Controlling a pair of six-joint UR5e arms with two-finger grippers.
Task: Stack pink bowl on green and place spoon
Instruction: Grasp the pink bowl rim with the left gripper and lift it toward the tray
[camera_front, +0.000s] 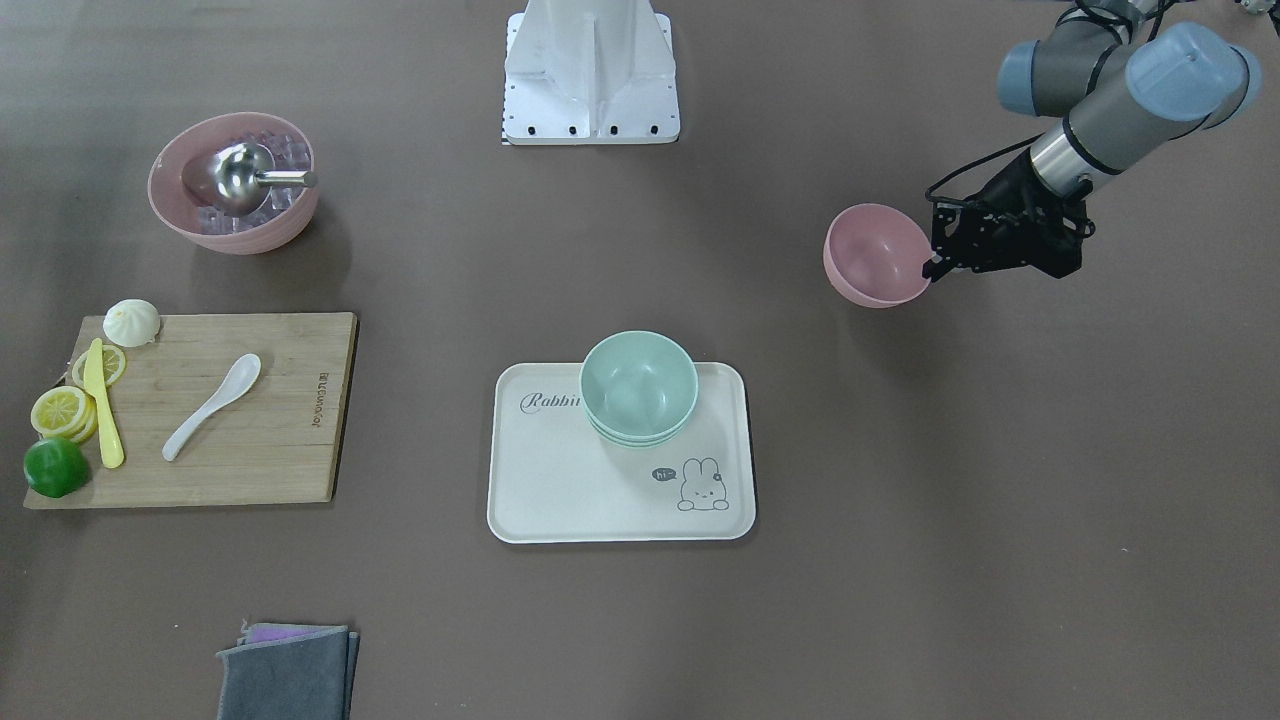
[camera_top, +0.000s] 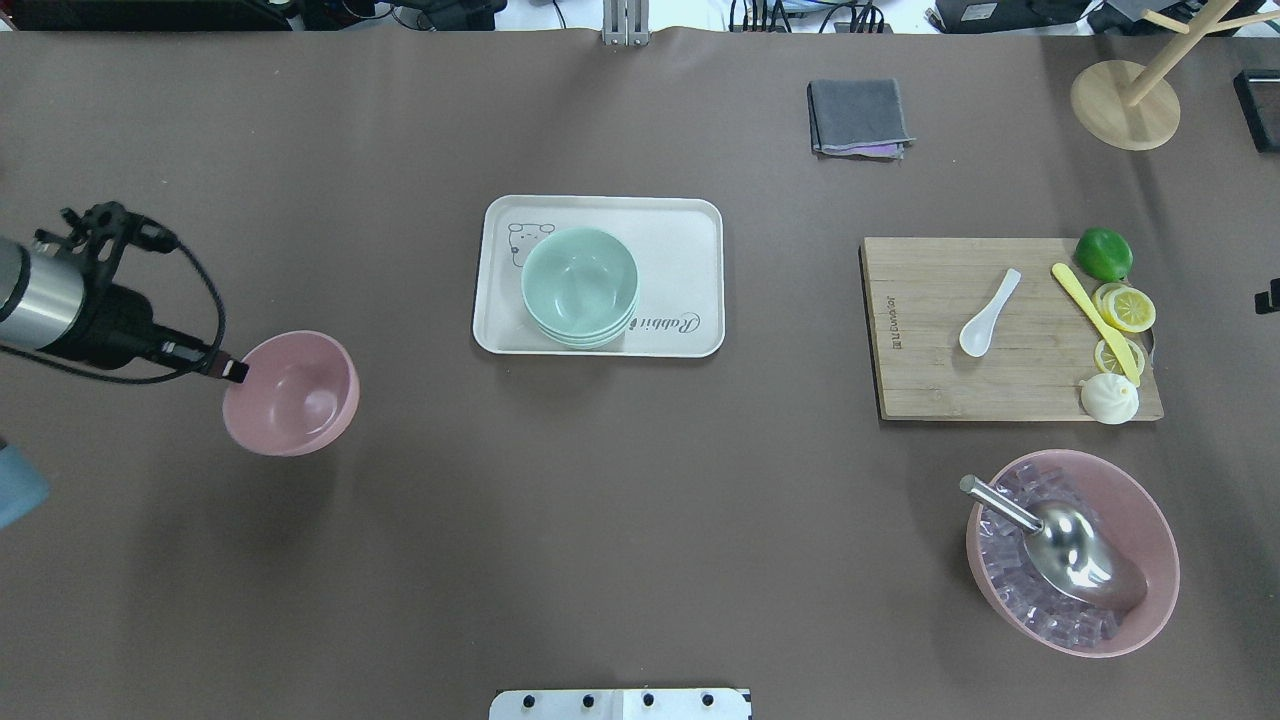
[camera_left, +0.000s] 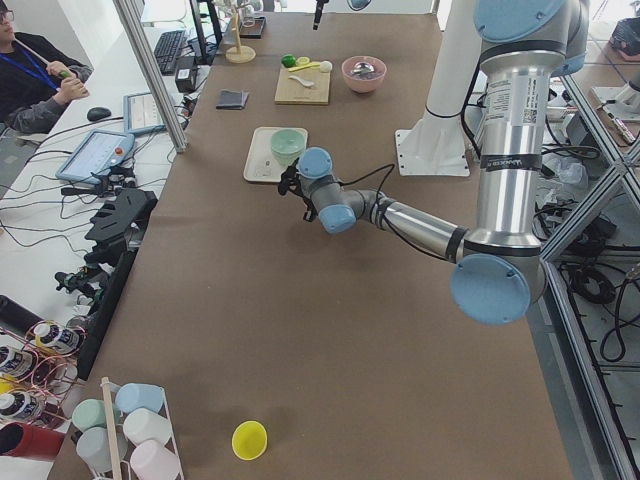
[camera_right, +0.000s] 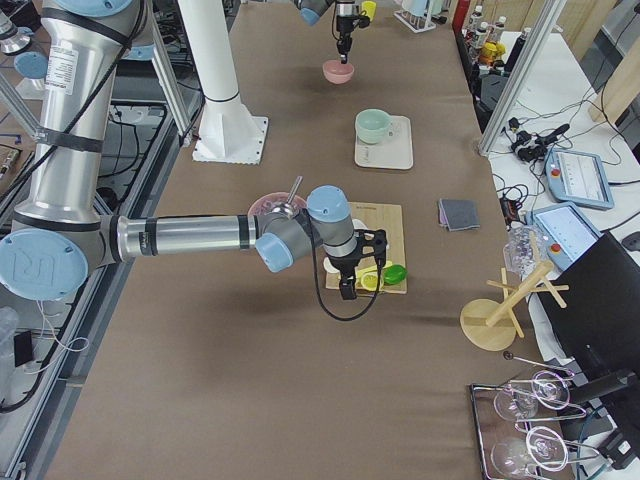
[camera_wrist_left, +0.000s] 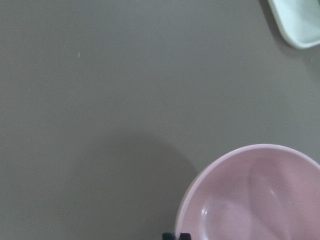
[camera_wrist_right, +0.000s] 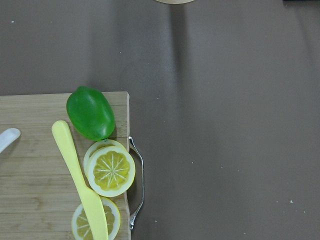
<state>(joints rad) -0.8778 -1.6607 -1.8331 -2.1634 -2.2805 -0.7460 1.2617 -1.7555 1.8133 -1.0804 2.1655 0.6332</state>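
Two fingers of my left gripper (camera_top: 236, 370) pinch the rim of the pink bowl (camera_top: 295, 395) on its left side. I judge the bowl hangs a little over the table (its shadow lies apart from it). The green bowls (camera_top: 580, 285) stand stacked on the tray (camera_top: 660, 230), to my right and somewhat farther from my base, well apart. On the tray I read "Rabbit" and "hi~". The mark on the cutting board (camera_top: 930, 390) is too small to read. The spoon (camera_top: 988, 313) lies there slantwise, nearer to my right gripper (camera_right: 347, 290), whose fingers I cannot judge.

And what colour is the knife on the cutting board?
The knife is yellow, clearest in the right wrist view.
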